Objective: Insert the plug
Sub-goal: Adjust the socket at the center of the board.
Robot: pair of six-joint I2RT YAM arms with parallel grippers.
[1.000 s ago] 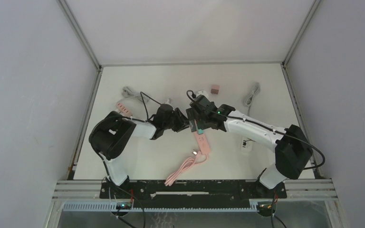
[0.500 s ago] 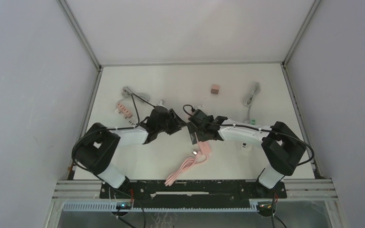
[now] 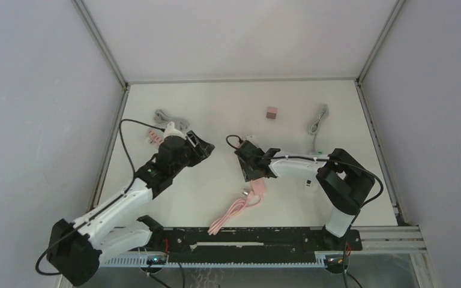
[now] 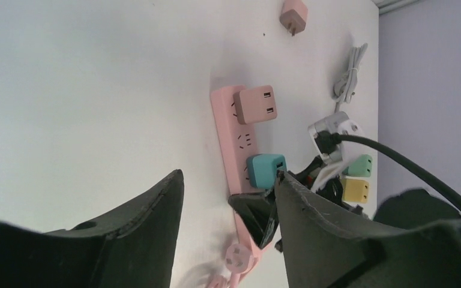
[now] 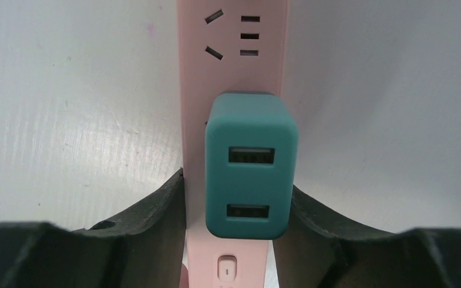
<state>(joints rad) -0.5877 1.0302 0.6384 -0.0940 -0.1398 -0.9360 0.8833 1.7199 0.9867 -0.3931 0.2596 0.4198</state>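
Your left arm has swung back from the middle since a second ago, and the left gripper [image 3: 199, 146] now hangs with its fingers apart and nothing between them, well to the left of the power strip [image 5: 234, 36]. Nearest you, the strip's pink cord [image 3: 231, 215] lies looped on the table [image 3: 216, 102]. Just beyond it the teal plug [image 5: 251, 165] sits pushed into a socket of the strip, and the right gripper [image 5: 237, 180] straddles both with its fingers close on either side, though you cannot tell whether they pinch. Farther along the strip, a brown plug [image 4: 255, 104] fills another socket.

Left arm [image 3: 120, 201] extended, jaws apart; right arm [image 3: 294, 163] folded.
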